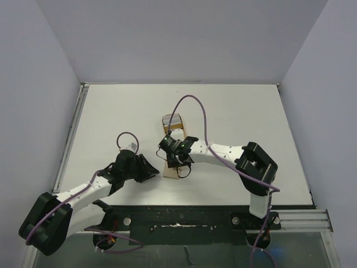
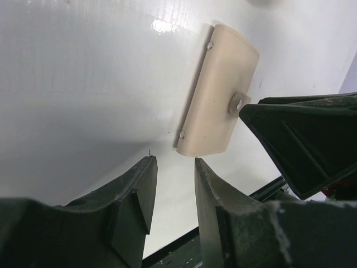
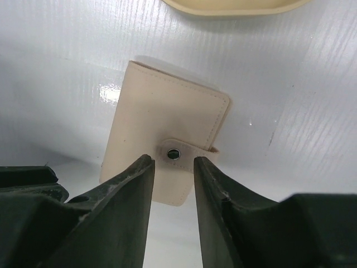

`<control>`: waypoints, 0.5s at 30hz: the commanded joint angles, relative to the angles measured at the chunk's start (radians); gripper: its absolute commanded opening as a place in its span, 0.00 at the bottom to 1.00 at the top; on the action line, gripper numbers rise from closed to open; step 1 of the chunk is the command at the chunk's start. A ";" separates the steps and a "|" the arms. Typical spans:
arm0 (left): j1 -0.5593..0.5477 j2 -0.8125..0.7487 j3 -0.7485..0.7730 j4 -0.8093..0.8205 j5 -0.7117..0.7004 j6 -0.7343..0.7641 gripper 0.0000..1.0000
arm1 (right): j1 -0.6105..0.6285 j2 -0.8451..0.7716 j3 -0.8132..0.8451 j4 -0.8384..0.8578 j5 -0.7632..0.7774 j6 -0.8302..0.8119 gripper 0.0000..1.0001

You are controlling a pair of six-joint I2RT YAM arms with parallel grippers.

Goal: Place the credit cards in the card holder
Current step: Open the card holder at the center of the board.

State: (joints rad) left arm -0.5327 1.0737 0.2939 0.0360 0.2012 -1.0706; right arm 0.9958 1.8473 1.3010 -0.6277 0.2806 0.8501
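Observation:
The card holder is a tan bifold lying flat on the white table, folded shut, its strap tab fastened by the round snap. My right gripper hovers over it, open, one finger on each side of the tab and nothing between them. My left gripper is open and empty, just left of the card holder. In the top view the right gripper hides most of the card holder, and the left gripper sits beside it. A grey-white credit card shows in the tray.
A tan rounded tray with a raised rim stands just behind the card holder; its edge shows at the top of the right wrist view. Grey walls close in the table on three sides. A black rail runs along the near edge.

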 commanded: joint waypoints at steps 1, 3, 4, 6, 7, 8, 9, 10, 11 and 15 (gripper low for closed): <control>0.008 -0.019 0.007 0.000 -0.024 -0.005 0.33 | 0.009 0.025 0.047 -0.022 0.033 0.021 0.38; 0.008 -0.018 0.006 0.000 -0.022 -0.005 0.33 | 0.012 0.035 0.051 -0.018 0.027 0.020 0.41; 0.009 -0.018 0.005 0.000 -0.023 -0.005 0.33 | 0.015 0.042 0.054 -0.018 0.026 0.020 0.42; 0.008 -0.018 0.000 0.003 -0.022 -0.006 0.33 | 0.019 0.060 0.063 -0.021 0.025 0.020 0.43; 0.009 -0.017 -0.004 0.008 -0.018 -0.009 0.33 | 0.021 0.071 0.069 -0.026 0.025 0.018 0.43; 0.008 -0.019 -0.007 0.013 -0.017 -0.011 0.33 | 0.024 0.082 0.073 -0.032 0.028 0.017 0.43; 0.009 -0.020 -0.009 0.017 -0.014 -0.013 0.33 | 0.024 0.095 0.081 -0.045 0.033 0.014 0.43; 0.010 -0.020 -0.011 0.019 -0.013 -0.015 0.33 | 0.027 0.107 0.087 -0.056 0.036 0.008 0.42; 0.010 -0.021 -0.012 0.019 -0.011 -0.015 0.33 | 0.026 0.123 0.096 -0.072 0.038 0.002 0.41; 0.011 -0.030 -0.013 0.015 -0.010 -0.015 0.33 | 0.028 0.110 0.091 -0.112 0.084 0.001 0.29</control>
State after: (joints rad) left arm -0.5282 1.0698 0.2787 0.0246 0.1902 -1.0805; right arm 1.0145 1.9488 1.3785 -0.7002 0.3134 0.8501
